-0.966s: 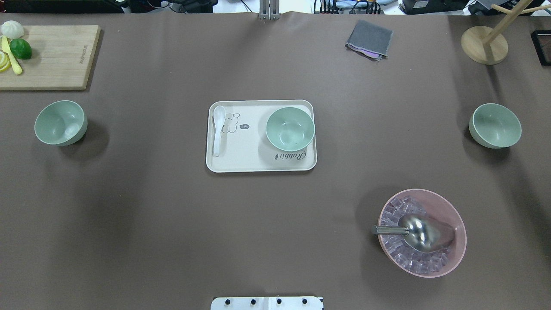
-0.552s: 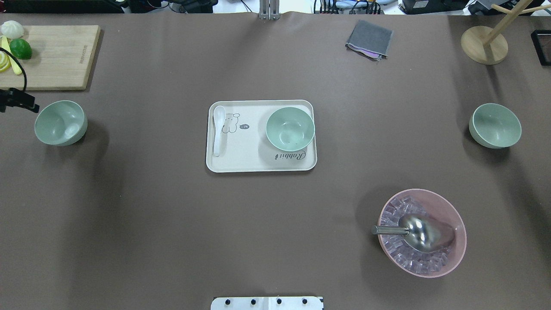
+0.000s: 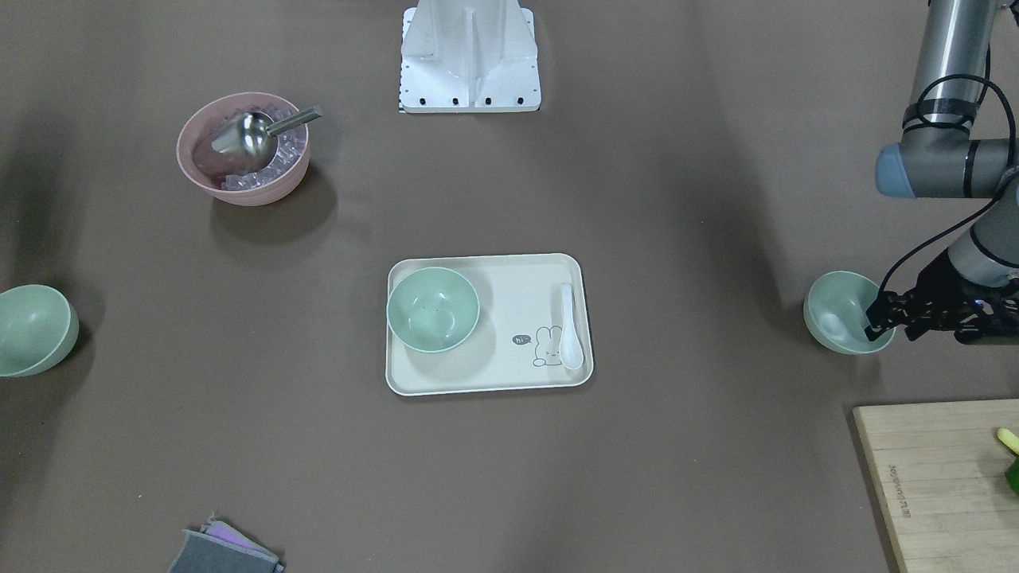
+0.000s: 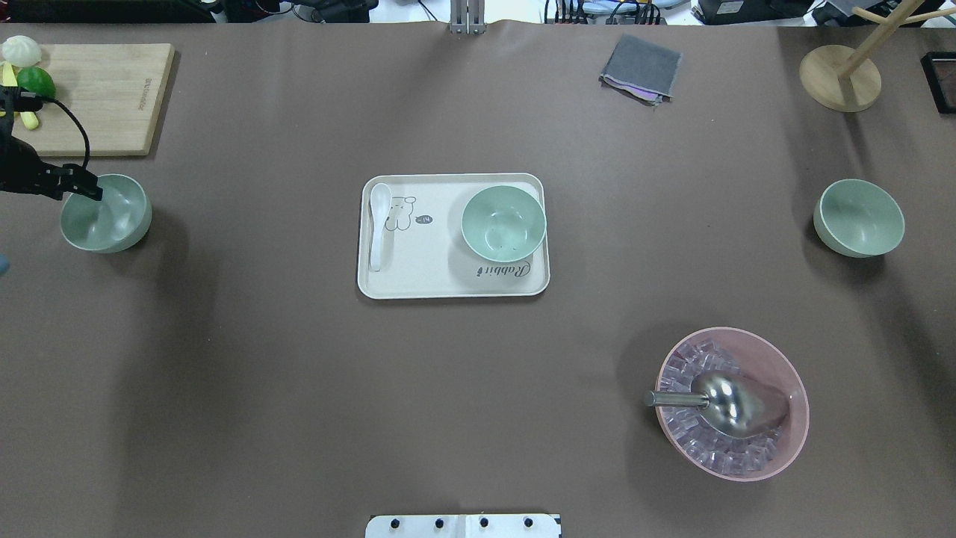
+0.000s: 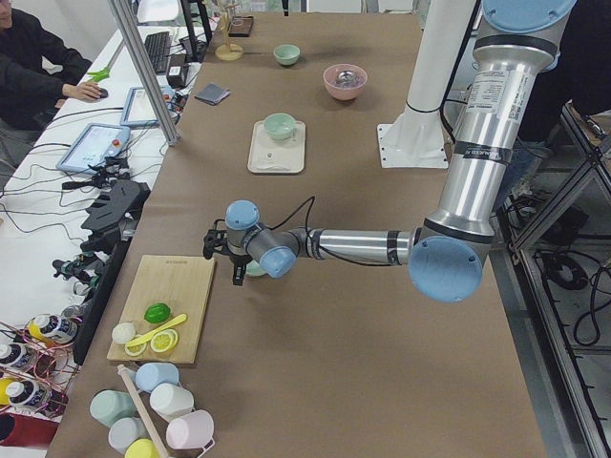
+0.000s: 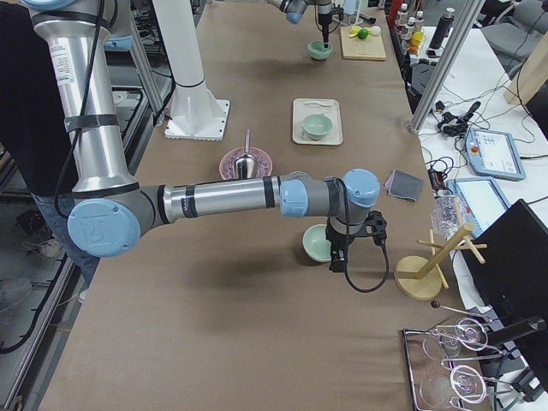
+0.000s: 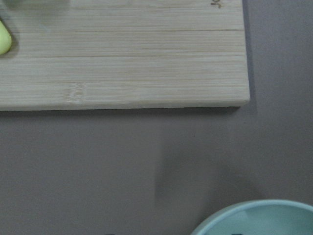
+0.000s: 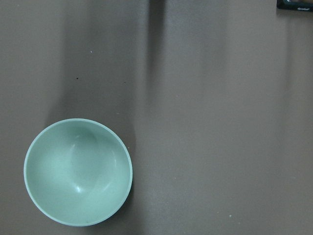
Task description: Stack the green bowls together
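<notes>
Three green bowls (image 4: 503, 224) stood apart; left tool (image 4: 89, 193) (wide open; right tool's (image 6: 336, 257) opening unreadable) hung at one rim; a shallow pinch could tip it.

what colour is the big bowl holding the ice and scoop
The big bowl is translucent pink; it shows best in the overhead exterior view.
</notes>
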Controlling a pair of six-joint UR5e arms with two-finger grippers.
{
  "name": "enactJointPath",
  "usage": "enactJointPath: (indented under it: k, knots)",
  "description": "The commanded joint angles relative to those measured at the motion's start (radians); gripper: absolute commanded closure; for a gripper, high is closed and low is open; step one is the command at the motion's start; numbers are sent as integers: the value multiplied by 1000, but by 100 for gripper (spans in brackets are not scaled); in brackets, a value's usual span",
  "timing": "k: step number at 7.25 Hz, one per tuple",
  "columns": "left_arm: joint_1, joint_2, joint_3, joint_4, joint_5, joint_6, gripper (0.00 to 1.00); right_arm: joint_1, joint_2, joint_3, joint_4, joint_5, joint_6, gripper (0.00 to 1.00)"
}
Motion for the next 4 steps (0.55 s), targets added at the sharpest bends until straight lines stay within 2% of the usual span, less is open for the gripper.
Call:
enactJointPath:
  k: [1, 2, 3, 4]
  knots:
    - [3, 5, -13, 0, -72, 9, 100, -2, 8, -10, 0, 1, 2, 0]
    - [3, 17, -50, 13, -117, 9, 100, -5, 8, -13, 0, 1, 0, 0]
    - [-12, 24, -106, 76, -269, 9, 100, -5, 8, -14, -2, 1, 2, 0]
    - [-54, 22, -169, 177, -313, 12, 100, -5, 8, -17, -2, 1, 2, 0]
